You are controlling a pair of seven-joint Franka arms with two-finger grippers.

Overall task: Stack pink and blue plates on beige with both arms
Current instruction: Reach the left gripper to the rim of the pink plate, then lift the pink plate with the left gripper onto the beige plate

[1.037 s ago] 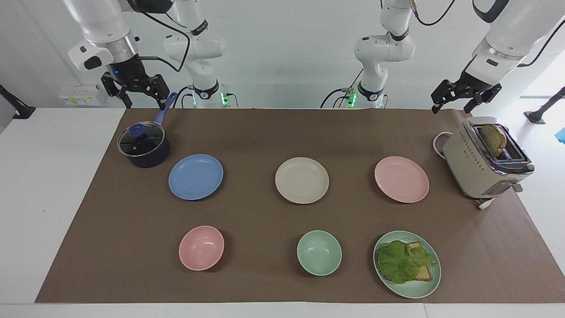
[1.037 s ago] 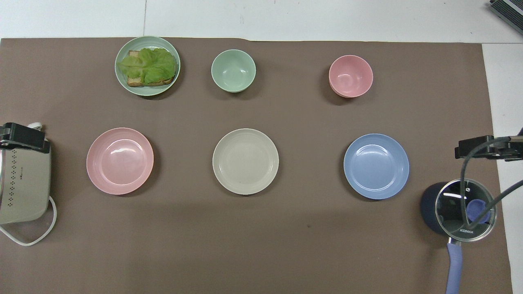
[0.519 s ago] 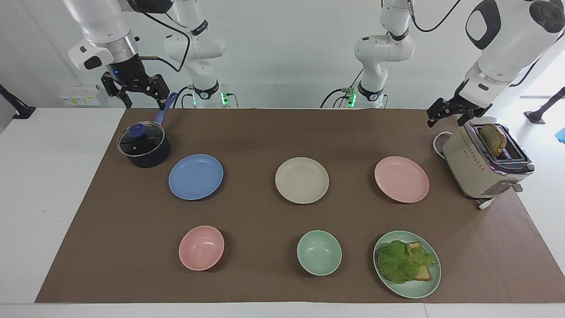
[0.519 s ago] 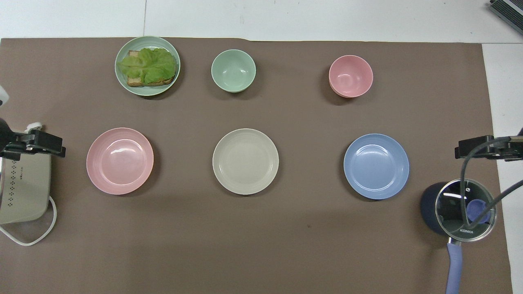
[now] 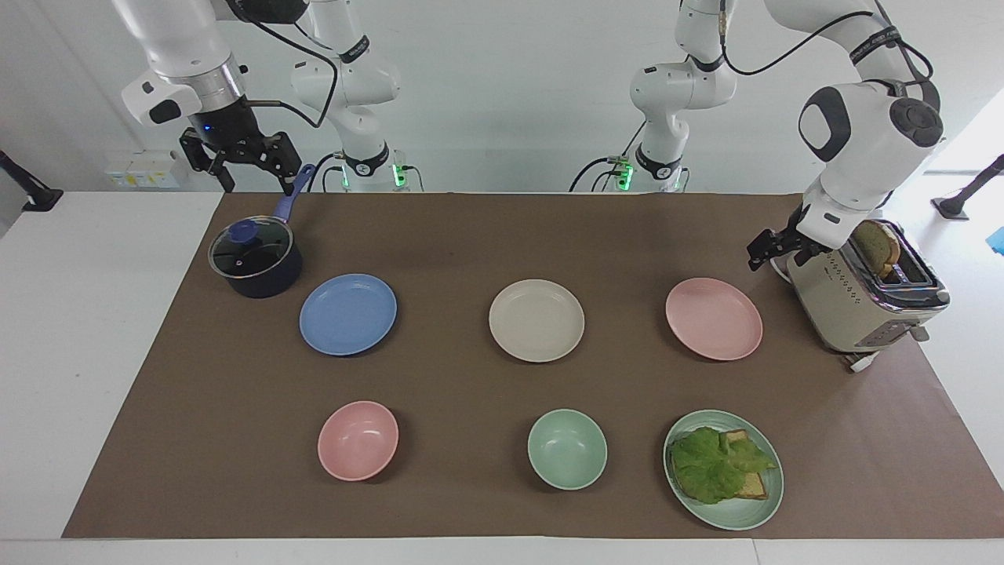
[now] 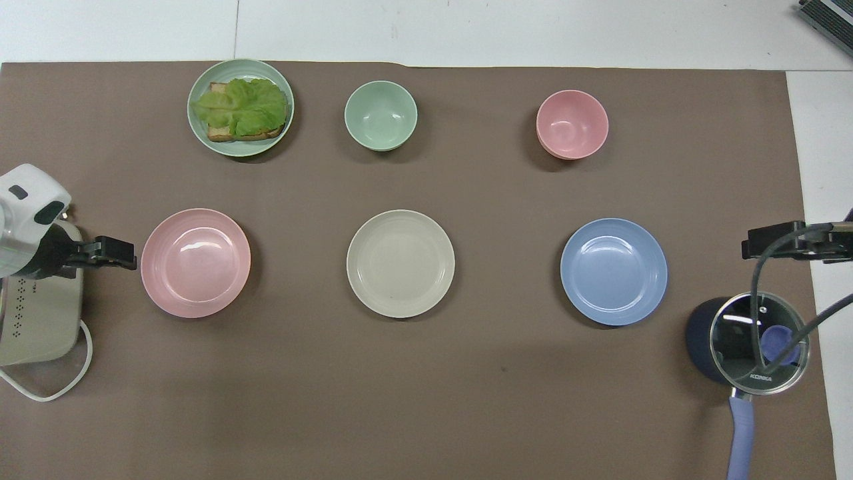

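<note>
Swung down from above the toaster (image 5: 863,294) to just beside the pink plate (image 5: 714,318): left gripper (image 5: 773,249), jaws spread and empty, with the plate's rim at its 7 o'clock in the facing view. Waiting spread over the pot (image 5: 255,259): right gripper (image 5: 239,161), blue plate (image 5: 347,314) at its 5 o'clock. Between both plates, beige plate (image 5: 536,320), bare; toaster crowding the left gripper's approach

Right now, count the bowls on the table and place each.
2. The pink bowl sits farther from the robots than the blue plate; the green bowl sits farther than the beige plate. None appears hidden.
</note>
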